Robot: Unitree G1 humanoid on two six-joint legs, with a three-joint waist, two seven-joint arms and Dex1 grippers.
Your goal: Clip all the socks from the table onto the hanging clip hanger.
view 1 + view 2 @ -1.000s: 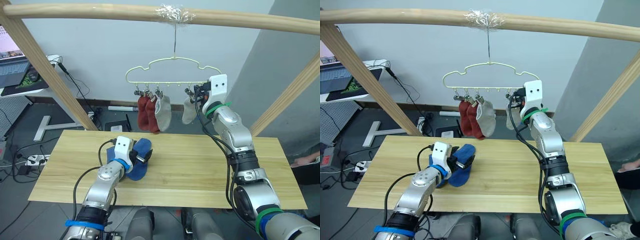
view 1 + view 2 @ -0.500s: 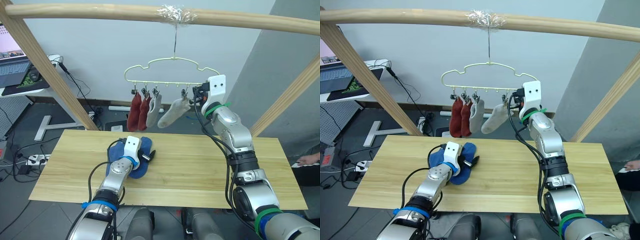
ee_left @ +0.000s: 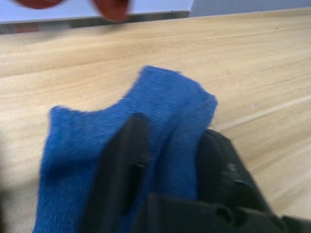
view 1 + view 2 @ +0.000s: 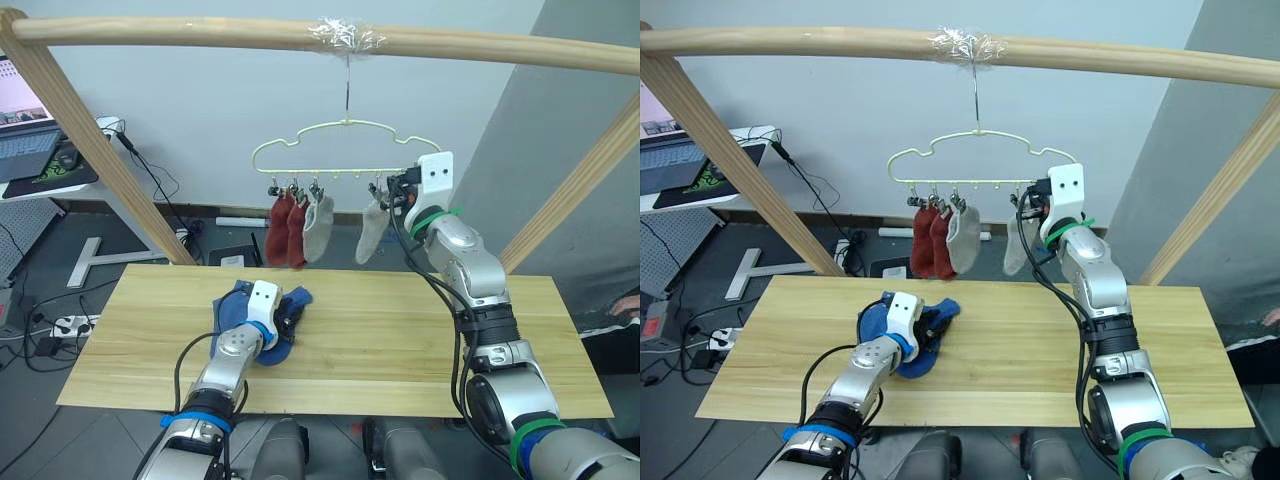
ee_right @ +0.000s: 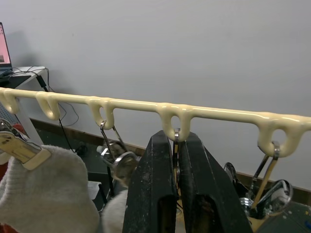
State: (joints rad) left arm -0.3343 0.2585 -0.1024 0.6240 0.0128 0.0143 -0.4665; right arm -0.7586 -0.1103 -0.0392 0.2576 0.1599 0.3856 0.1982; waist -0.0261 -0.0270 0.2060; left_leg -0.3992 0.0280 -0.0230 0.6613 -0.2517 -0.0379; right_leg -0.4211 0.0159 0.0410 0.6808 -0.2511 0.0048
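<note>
Blue socks (image 4: 262,318) bunched on wooden counter (image 4: 400,340), toward its left side, one between closing black fingers (image 3: 124,160) of left gripper (image 4: 287,320). Pale yellow-green clip hanger (image 4: 340,150) hooked on wooden pole (image 4: 200,30) above counter. Two rust red socks (image 4: 285,228) and one light grey sock (image 4: 318,224) clipped side by side at hanger's left; second grey sock (image 4: 371,229) clipped further right, apart from them. Right gripper (image 5: 176,160) raised at hanger's right end, fingers (image 5: 155,170) pressed together around a metal clip's wire.
</note>
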